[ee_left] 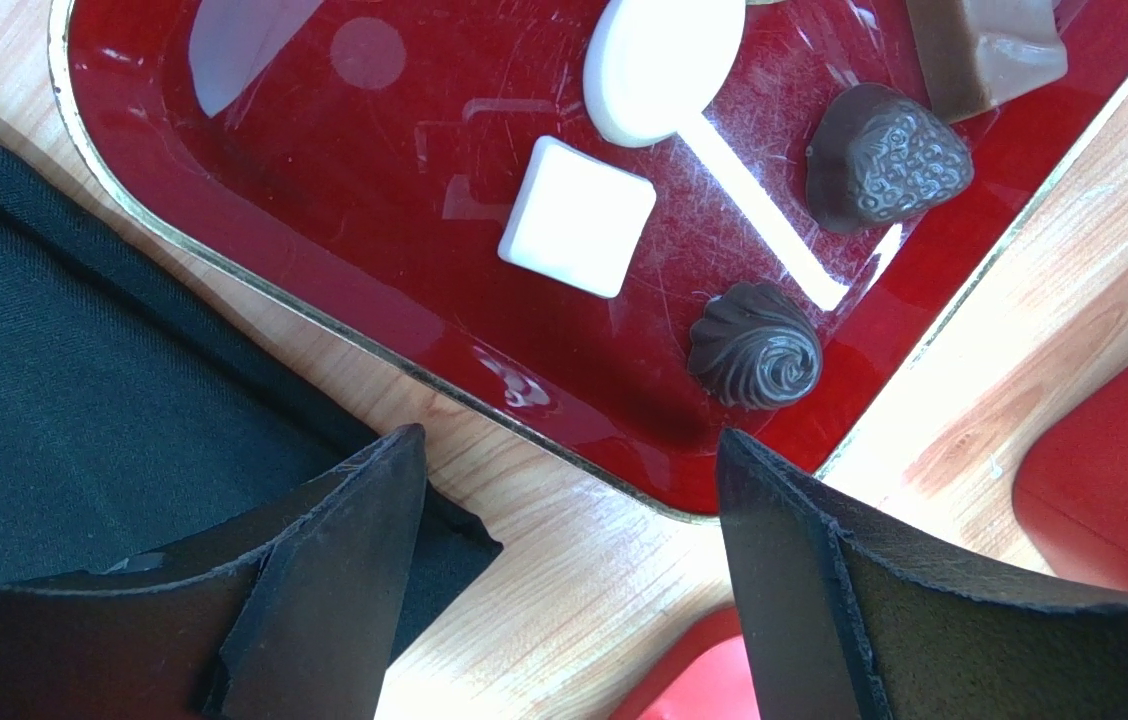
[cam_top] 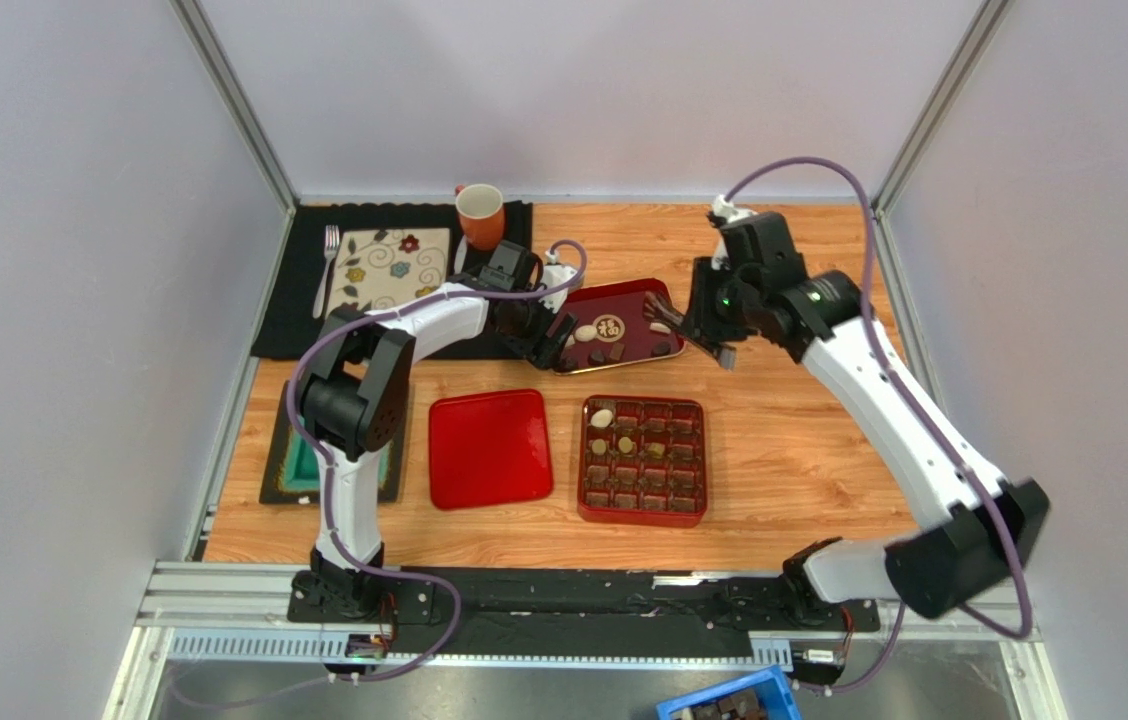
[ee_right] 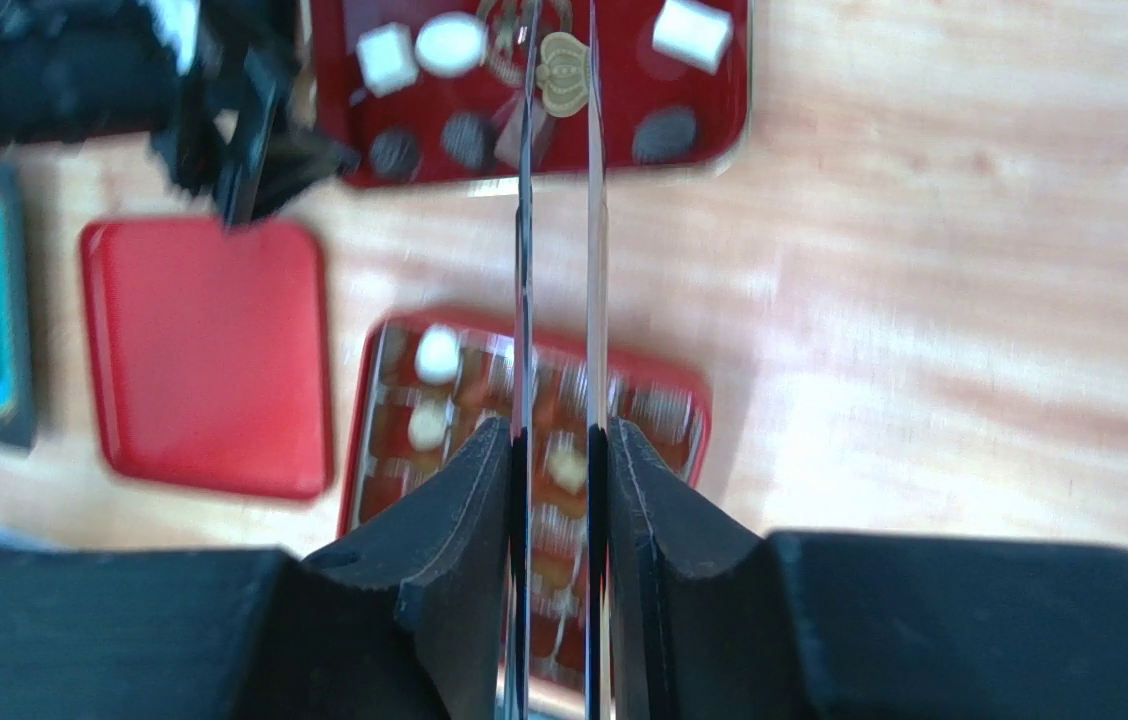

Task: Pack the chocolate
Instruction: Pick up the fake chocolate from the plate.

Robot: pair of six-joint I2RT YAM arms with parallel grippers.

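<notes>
Left wrist view: the left gripper (ee_left: 567, 450) hangs with its jaws spread wide and nothing between them, above the near corner of a dark red tray (ee_left: 300, 180) on the wooden table (ee_left: 976, 375). Loose chocolate pieces (ee_left: 578, 215) lie on the tray: a white square, a white oval, a dark swirl nearest the jaws, a dark textured one, and a brown block at the frame's edge.

Right wrist view: the right gripper (ee_right: 555, 435) has its jaws pressed onto a pair of thin metal tongs (ee_right: 524, 225). Their blades reach out over the tray by its gold emblem; whether the tips hold a piece cannot be told.

Top view: the left gripper is at the tray's left end and the right gripper at its right end. Nearer the arms sits a red gridded box (cam_top: 642, 518) with several pieces already in its compartments. Beside it on the left lies a flat red lid (cam_top: 491, 447).
</notes>
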